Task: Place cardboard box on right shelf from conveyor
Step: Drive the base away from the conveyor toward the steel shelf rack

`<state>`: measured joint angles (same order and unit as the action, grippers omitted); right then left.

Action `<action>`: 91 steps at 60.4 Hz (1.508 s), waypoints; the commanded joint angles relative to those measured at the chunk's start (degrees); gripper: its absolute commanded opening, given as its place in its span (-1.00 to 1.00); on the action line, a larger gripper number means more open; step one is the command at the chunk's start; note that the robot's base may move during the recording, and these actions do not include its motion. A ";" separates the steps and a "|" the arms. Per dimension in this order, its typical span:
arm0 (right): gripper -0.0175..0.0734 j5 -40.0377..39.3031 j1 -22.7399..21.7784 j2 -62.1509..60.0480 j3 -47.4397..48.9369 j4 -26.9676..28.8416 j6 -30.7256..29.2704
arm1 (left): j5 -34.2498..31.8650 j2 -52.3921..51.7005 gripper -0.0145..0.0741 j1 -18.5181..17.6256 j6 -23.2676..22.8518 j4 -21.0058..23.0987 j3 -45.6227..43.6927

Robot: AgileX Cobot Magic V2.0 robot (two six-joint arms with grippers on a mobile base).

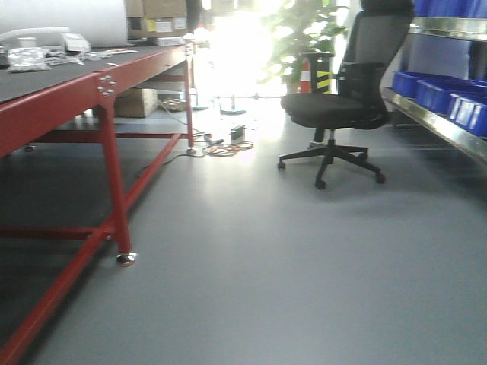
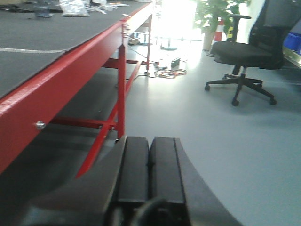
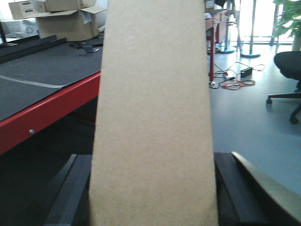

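A plain tan cardboard box (image 3: 153, 113) fills the middle of the right wrist view, standing tall between the two dark fingers (image 3: 70, 188) of my right gripper (image 3: 153, 188), which is shut on its sides. The conveyor (image 1: 53, 91), a dark mat on a red frame, runs along the left of the front view and also shows as the conveyor (image 3: 42, 75) in the right wrist view. The right shelf (image 1: 441, 122), shiny steel, lies at the far right edge. My left gripper (image 2: 150, 162) is shut with nothing in it, held beside the conveyor (image 2: 61, 70) above the floor.
A black office chair (image 1: 338, 106) stands on the grey floor in front of the shelf. Blue plastic bins (image 1: 449, 95) sit on the shelf. Cables (image 1: 224, 148) lie on the floor by the conveyor's far leg. Cardboard cartons (image 3: 61, 16) are stacked on the conveyor. A potted plant (image 1: 304, 38) stands at the back.
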<state>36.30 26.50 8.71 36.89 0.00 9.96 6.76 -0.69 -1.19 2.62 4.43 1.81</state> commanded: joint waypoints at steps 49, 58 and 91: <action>-0.34 -5.70 -0.31 0.81 1.49 0.00 -0.62 | -4.87 -0.93 -0.94 0.02 0.01 0.34 0.47; -0.34 -5.70 -0.31 0.81 1.49 0.00 -0.62 | -4.87 -0.93 -0.94 0.02 0.01 0.34 0.47; -0.34 -5.76 -0.31 0.80 1.49 0.00 -0.62 | -4.87 -0.93 -0.94 -0.71 0.01 0.34 0.47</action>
<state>36.40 26.50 8.71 36.89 0.00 9.96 6.76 -0.69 -1.52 2.62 4.43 1.81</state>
